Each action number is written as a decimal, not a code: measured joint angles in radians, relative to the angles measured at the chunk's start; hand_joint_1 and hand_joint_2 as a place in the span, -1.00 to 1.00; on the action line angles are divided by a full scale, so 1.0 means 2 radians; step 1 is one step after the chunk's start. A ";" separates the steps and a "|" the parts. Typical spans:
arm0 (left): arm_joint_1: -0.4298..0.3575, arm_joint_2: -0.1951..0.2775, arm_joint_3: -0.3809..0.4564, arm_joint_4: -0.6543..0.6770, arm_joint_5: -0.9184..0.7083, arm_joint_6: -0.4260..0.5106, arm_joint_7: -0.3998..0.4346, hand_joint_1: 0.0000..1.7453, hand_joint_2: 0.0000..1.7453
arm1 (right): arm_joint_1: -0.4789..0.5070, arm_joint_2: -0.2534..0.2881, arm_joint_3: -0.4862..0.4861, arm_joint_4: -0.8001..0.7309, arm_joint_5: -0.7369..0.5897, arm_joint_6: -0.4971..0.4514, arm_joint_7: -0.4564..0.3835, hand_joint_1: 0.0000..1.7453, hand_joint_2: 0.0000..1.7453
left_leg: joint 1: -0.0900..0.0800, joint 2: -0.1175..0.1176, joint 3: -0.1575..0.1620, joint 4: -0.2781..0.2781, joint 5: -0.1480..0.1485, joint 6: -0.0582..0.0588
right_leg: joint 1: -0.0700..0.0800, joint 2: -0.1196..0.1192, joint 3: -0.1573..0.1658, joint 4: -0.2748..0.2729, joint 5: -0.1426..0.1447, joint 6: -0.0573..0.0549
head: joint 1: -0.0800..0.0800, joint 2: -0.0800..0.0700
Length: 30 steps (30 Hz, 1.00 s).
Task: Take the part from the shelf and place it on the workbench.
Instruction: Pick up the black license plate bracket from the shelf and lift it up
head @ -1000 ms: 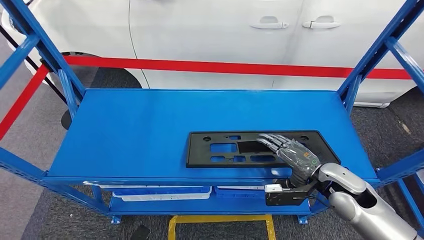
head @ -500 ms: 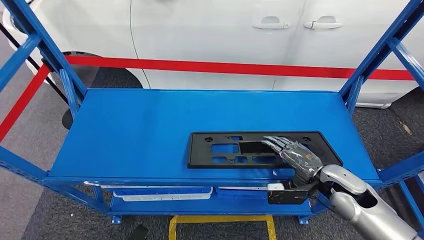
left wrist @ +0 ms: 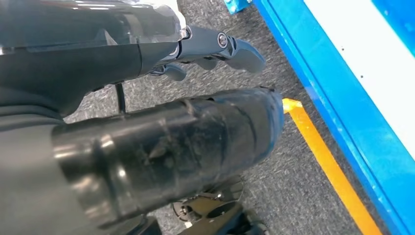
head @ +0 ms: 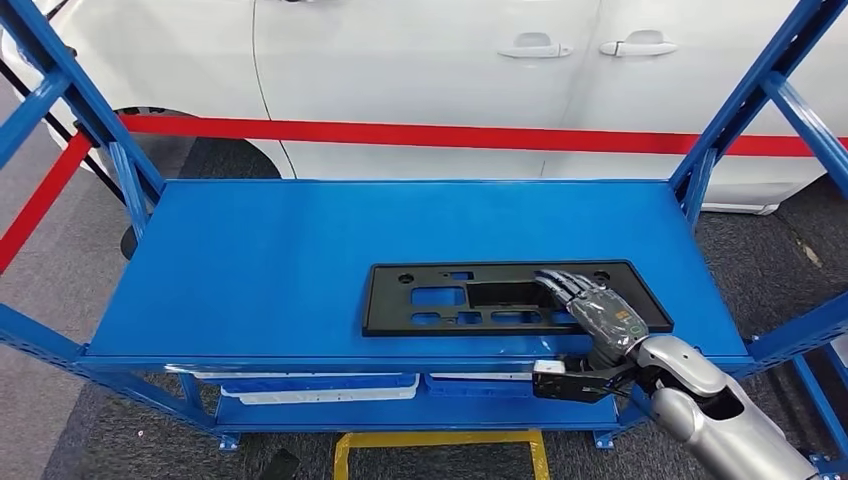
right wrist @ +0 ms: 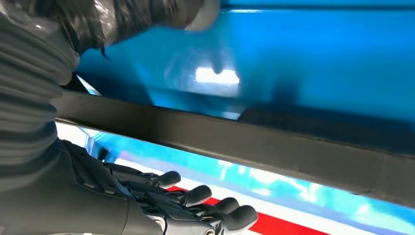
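One black part (head: 500, 297) lies flat on the blue shelf (head: 300, 260), lower right of centre in the head view, the right hand (head: 598, 310) resting on its right end with fingers stretched out together – behind stands a white car (head: 420, 70); the left hand (left wrist: 215, 49), fingers loosely apart, hangs over grey floor (left wrist: 293, 196).

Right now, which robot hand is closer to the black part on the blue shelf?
The right robot hand: it lies over the black part's right end. The left robot hand hangs low above the floor beside the shelf.
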State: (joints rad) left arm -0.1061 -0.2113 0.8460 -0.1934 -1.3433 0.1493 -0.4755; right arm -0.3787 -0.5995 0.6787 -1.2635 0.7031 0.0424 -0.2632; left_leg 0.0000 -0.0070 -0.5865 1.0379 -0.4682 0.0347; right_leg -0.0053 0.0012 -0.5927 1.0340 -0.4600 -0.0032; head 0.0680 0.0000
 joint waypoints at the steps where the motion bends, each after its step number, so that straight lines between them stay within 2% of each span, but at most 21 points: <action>1: 0.000 0.000 0.000 0.000 0.000 0.000 0.000 -1.00 -1.00 | 0.001 0.002 -0.003 0.003 0.004 -0.005 0.000 0.83 1.00 | -0.001 0.000 0.000 -0.002 0.001 0.001 | 0.000 0.000 0.000 -0.001 0.001 0.003 | 0.000 0.000; 2: 0.001 0.000 0.000 0.000 0.000 0.000 0.000 -1.00 -1.00 | 0.004 0.004 -0.006 0.005 0.007 -0.009 0.000 0.93 1.00 | -0.001 0.000 0.000 -0.003 0.002 0.004 | 0.000 0.000 0.000 -0.002 0.001 0.006 | 0.000 0.000; 4: 0.001 0.000 0.000 0.000 0.000 0.000 0.000 -1.00 -1.00 | 0.008 0.009 -0.014 0.009 0.012 -0.017 -0.001 0.98 1.00 | 0.001 0.000 0.002 -0.009 0.006 0.009 | -0.002 0.000 -0.003 0.006 -0.006 0.012 | 0.000 0.000; 5: 0.000 0.000 0.000 0.000 0.000 0.000 0.000 -1.00 -1.00 | 0.009 0.011 -0.019 0.010 0.014 -0.020 -0.001 1.00 1.00 | 0.003 0.000 0.003 -0.012 0.008 0.011 | -0.003 0.000 -0.011 0.023 -0.017 0.014 | 0.000 0.000; 7: 0.000 0.000 0.000 0.000 0.001 0.000 0.000 -1.00 -1.00 | 0.012 0.015 -0.027 0.013 0.018 -0.023 -0.002 1.00 1.00 | 0.003 0.000 0.002 -0.012 0.009 0.013 | -0.005 0.000 -0.039 0.084 -0.049 0.020 | 0.000 0.000; 8: 0.001 0.000 0.000 0.000 0.001 0.000 0.000 -1.00 -1.00 | 0.014 0.017 -0.029 0.015 0.019 -0.023 -0.002 1.00 1.00 | 0.003 0.001 0.002 -0.012 0.009 0.013 | -0.006 0.000 -0.054 0.115 -0.060 0.022 | 0.000 0.000; 9: 0.001 0.000 0.000 0.000 0.001 0.000 0.000 -1.00 -1.00 | 0.016 0.020 -0.032 0.016 0.020 -0.023 -0.002 1.00 1.00 | 0.003 0.001 0.001 -0.011 0.009 0.013 | -0.006 0.000 -0.062 0.133 -0.063 0.023 | 0.000 0.000; 10: 0.001 0.000 0.000 0.000 0.001 0.000 0.000 -1.00 -1.00 | 0.018 0.022 -0.034 0.017 0.020 -0.024 -0.003 1.00 1.00 | 0.003 0.000 0.001 -0.011 0.009 0.013 | -0.007 0.000 -0.062 0.131 -0.055 0.023 | 0.000 0.000; 11: 0.001 0.000 0.000 0.000 0.001 0.000 0.000 -1.00 -1.00 | 0.018 0.023 -0.037 0.018 0.021 -0.024 -0.003 1.00 1.00 | 0.003 0.000 0.002 -0.010 0.008 0.012 | -0.008 0.000 -0.051 0.109 -0.040 0.023 | 0.000 0.000; 13: 0.001 0.000 0.000 0.000 0.001 0.000 0.000 -1.00 -1.00 | 0.018 0.026 -0.042 0.018 0.021 -0.026 -0.003 1.00 1.00 | 0.002 0.000 0.004 -0.009 0.007 0.010 | -0.007 -0.001 -0.015 0.037 -0.009 0.020 | 0.000 0.000; 14: 0.001 0.000 0.000 0.000 0.001 0.000 0.000 -1.00 -1.00 | 0.018 0.027 -0.044 0.019 0.021 -0.027 -0.004 1.00 1.00 | 0.001 -0.001 0.004 -0.009 0.006 0.008 | -0.006 -0.001 -0.002 0.011 -0.001 0.018 | 0.000 0.000; 15: 0.001 0.000 0.000 0.000 0.001 0.000 0.000 -1.00 -1.00 | 0.017 0.028 -0.046 0.019 0.021 -0.028 -0.004 1.00 1.00 | 0.001 -0.001 0.004 -0.009 0.006 0.006 | -0.005 0.000 0.005 -0.004 0.001 0.015 | 0.000 0.000; 17: 0.001 0.000 0.000 0.000 0.001 0.000 0.000 -1.00 -1.00 | 0.017 0.029 -0.049 0.019 0.021 -0.029 -0.005 1.00 1.00 | 0.001 -0.001 0.004 -0.011 0.007 0.000 | -0.002 0.000 0.005 -0.008 0.000 0.010 | 0.000 0.000; 19: 0.001 0.000 0.000 0.000 0.001 0.000 0.000 -1.00 -1.00 | 0.017 0.030 -0.051 0.019 0.022 -0.030 -0.006 1.00 1.00 | 0.002 -0.001 0.002 -0.004 0.000 -0.005 | -0.004 -0.001 0.009 -0.013 0.003 0.003 | 0.000 0.000; 21: 0.000 0.000 0.000 0.000 0.001 0.000 0.000 -1.00 -1.00 | 0.017 0.032 -0.053 0.019 0.022 -0.030 -0.007 1.00 1.00 | 0.003 0.000 -0.015 0.036 -0.025 -0.008 | -0.006 -0.003 0.012 -0.018 0.006 -0.003 | 0.000 0.000; 23: 0.001 0.000 0.000 0.000 0.001 0.000 0.000 -1.00 -1.00 | 0.018 0.034 -0.054 0.019 0.022 -0.030 -0.008 1.00 1.00 | 0.003 0.000 -0.046 0.103 -0.057 -0.011 | -0.006 -0.004 0.011 -0.018 0.007 -0.005 | -0.001 0.000; 24: 0.002 0.000 0.000 0.000 0.001 0.000 0.000 -1.00 -1.00 | 0.018 0.034 -0.054 0.019 0.022 -0.030 -0.009 1.00 1.00 | 0.004 0.000 -0.056 0.125 -0.063 -0.012 | -0.005 -0.004 0.010 -0.017 0.007 -0.005 | -0.001 0.000; 25: 0.002 0.000 0.000 0.000 0.001 0.000 0.000 -1.00 -1.00 | 0.018 0.035 -0.055 0.019 0.022 -0.030 -0.009 1.00 1.00 | 0.005 0.000 -0.059 0.131 -0.059 -0.013 | -0.005 -0.004 0.010 -0.016 0.006 -0.005 | -0.001 0.000; 26: 0.003 0.000 0.000 0.000 0.001 0.000 0.000 -1.00 -1.00 | 0.019 0.036 -0.056 0.019 0.022 -0.031 -0.010 1.00 1.00 | 0.006 0.000 -0.051 0.116 -0.046 -0.014 | -0.006 -0.003 0.010 -0.015 0.006 -0.005 | -0.001 0.000; 28: 0.002 0.000 0.000 0.000 0.002 0.000 0.000 -1.00 -1.00 | 0.019 0.037 -0.057 0.020 0.023 -0.032 -0.011 1.00 1.00 | 0.007 0.000 -0.019 0.051 -0.015 -0.014 | -0.006 -0.002 0.009 -0.011 0.003 -0.001 | -0.001 0.000; 30: 0.001 0.001 -0.001 0.000 0.002 0.000 0.000 -1.00 -1.00 | 0.022 0.037 -0.059 0.019 0.027 -0.039 -0.011 1.00 1.00 | 0.007 0.000 0.001 0.006 -0.002 -0.011 | -0.004 -0.001 0.006 -0.004 0.001 0.004 | 0.000 0.000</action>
State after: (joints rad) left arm -0.1032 -0.2100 0.8450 -0.1934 -1.3402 0.1493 -0.4749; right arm -0.3353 -0.5246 0.5599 -1.2250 0.7567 -0.0365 -0.2856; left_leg 0.0144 -0.0073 -0.5837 1.0505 -0.4714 0.0127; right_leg -0.0130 -0.0007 -0.5813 1.0250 -0.4585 0.0050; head 0.0672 -0.0001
